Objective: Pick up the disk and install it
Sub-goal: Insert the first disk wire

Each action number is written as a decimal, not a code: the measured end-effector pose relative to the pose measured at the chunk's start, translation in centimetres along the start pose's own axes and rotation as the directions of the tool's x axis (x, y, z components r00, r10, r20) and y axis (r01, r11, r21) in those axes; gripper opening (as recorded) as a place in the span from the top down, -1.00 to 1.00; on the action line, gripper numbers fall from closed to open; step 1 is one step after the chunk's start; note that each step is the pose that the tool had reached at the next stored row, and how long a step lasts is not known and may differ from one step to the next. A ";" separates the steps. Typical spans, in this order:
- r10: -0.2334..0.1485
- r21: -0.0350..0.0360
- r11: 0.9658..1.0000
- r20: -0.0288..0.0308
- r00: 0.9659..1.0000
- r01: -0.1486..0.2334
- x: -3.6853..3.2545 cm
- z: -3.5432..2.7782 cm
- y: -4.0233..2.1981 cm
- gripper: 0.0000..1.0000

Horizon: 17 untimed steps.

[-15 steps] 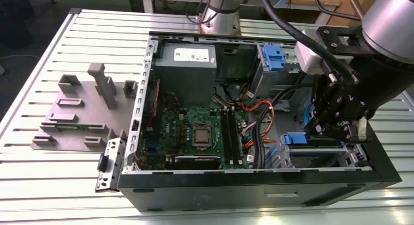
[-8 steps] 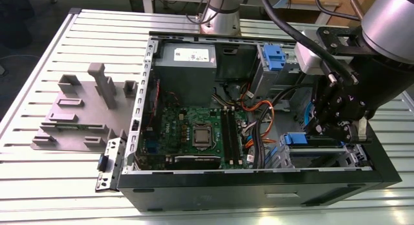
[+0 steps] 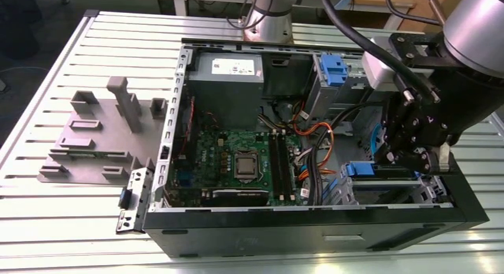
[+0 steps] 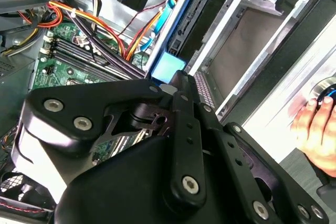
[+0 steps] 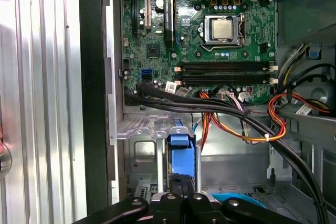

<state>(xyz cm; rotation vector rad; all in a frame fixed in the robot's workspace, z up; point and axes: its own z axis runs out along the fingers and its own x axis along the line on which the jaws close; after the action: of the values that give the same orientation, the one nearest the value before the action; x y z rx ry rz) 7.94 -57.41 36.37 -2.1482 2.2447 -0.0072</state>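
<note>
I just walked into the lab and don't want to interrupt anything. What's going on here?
A robot arm is working inside an open computer case on a slatted metal table. Its gripper is down at the drive cage in the corner beside the motherboard. It is right at the blue end of the disk, which sits in that cage. A person's hand is just outside the case.

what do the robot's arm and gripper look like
The arm is a thick silver-grey cylinder, with black cables looping alongside it. The gripper is matte black, built of flat angular linkage plates joined by round silver bolt heads.
</note>
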 end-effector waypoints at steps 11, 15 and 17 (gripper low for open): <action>0.000 0.000 1.000 0.000 1.000 0.000 -0.03 0.04 -0.68 0.79; -0.001 0.000 1.000 0.000 1.000 0.001 -0.03 0.05 -0.69 0.79; -0.003 0.000 1.000 0.000 1.000 0.003 -0.03 -0.01 -0.69 0.79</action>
<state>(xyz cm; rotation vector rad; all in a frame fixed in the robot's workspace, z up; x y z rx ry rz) 8.63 -57.41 36.41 -2.1522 2.2411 -0.0075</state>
